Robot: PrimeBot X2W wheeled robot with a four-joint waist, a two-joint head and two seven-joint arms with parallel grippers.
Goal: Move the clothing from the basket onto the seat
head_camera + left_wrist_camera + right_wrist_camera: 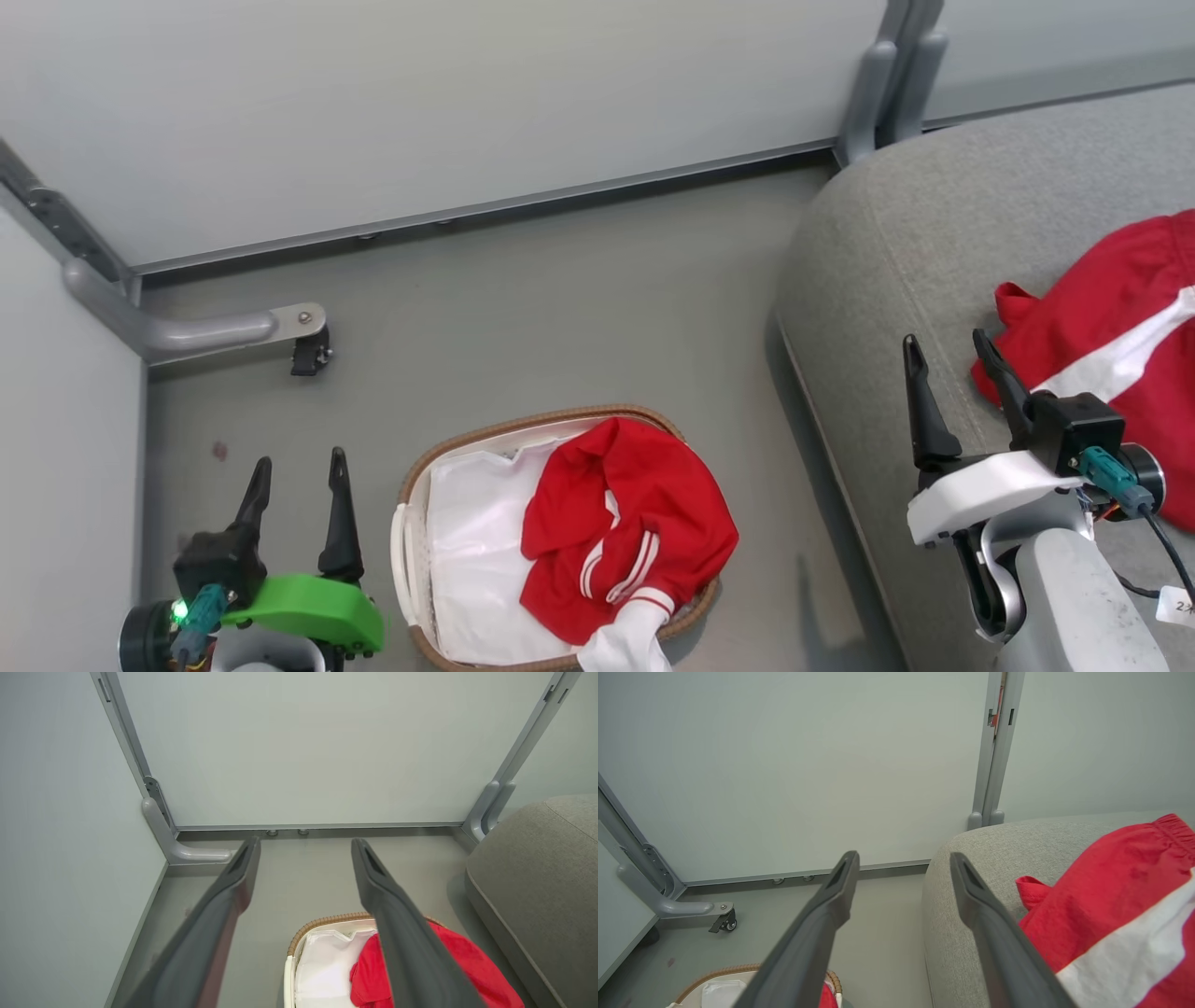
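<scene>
1. One red jacket [625, 523] lies in the single laundry basket [485, 431] on the floor, near centre.
2. One pair of red shorts [1111, 308] lies on the seat [896, 243], right.
3. Left pincer [299, 459] and right pincer [945, 341]: both released, empty.

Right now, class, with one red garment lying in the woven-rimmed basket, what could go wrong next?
1. The white cuff of the red striped garment hangs over the brown woven rim of the white plastic basket; lifting might snag it or drag the basket.
2. The white fabric liner lies directly beneath; a grasp could pinch it too.
</scene>
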